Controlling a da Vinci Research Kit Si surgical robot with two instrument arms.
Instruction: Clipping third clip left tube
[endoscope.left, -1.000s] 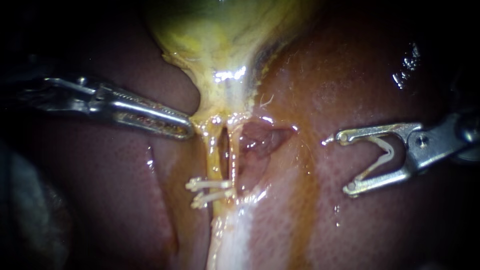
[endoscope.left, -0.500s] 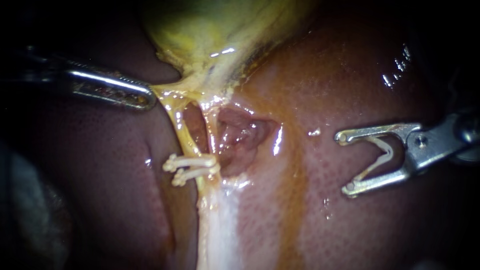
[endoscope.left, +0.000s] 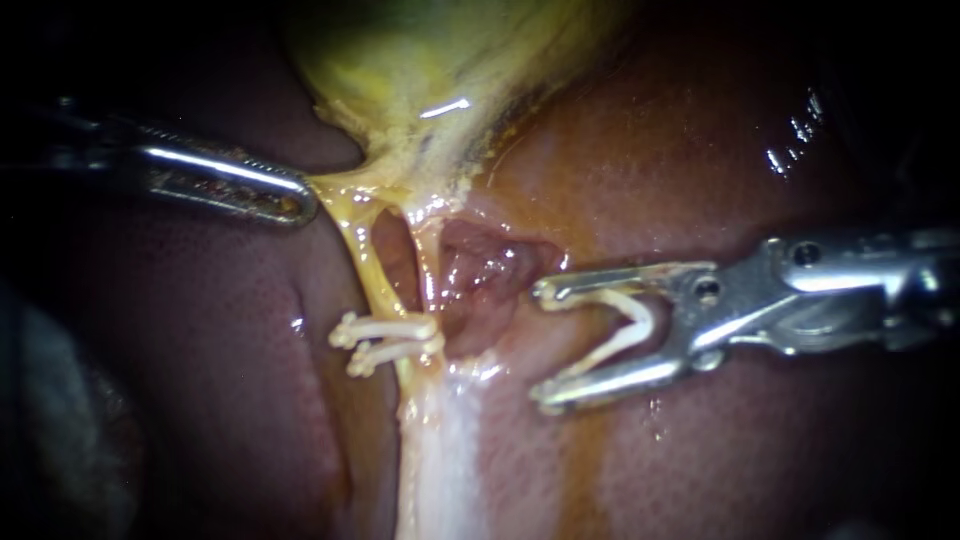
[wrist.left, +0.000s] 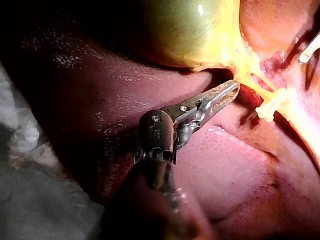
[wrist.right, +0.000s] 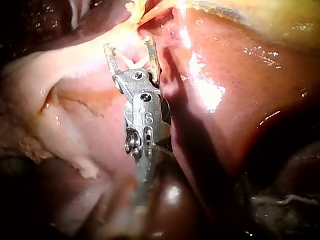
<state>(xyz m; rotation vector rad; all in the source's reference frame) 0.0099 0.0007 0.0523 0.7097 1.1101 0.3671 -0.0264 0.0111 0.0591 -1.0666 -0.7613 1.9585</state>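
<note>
left instrument (endoscope.left: 300, 205) jaws are clamping the gallbladder neck (endoscope.left: 345, 185), tensioning the left tube (endoscope.left: 365, 265), already wearing two clips (endoscope.left: 385, 340), off the liver (endoscope.left: 700, 150). right instrument (endoscope.left: 545, 345) jaws are standing wide, carrying a fresh clip (endoscope.left: 628, 322), near it, not touching.

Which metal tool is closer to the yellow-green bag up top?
Left. The left instrument grips the gallbladder at its lower end; the right instrument, holding a clip between its jaws, lies apart from it, over the liver.

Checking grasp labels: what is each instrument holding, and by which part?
Left instrument grips the yellow tissue where the gallbladder narrows, at its edge. Right instrument carries an open clip, its legs seated against both jaws.
</note>
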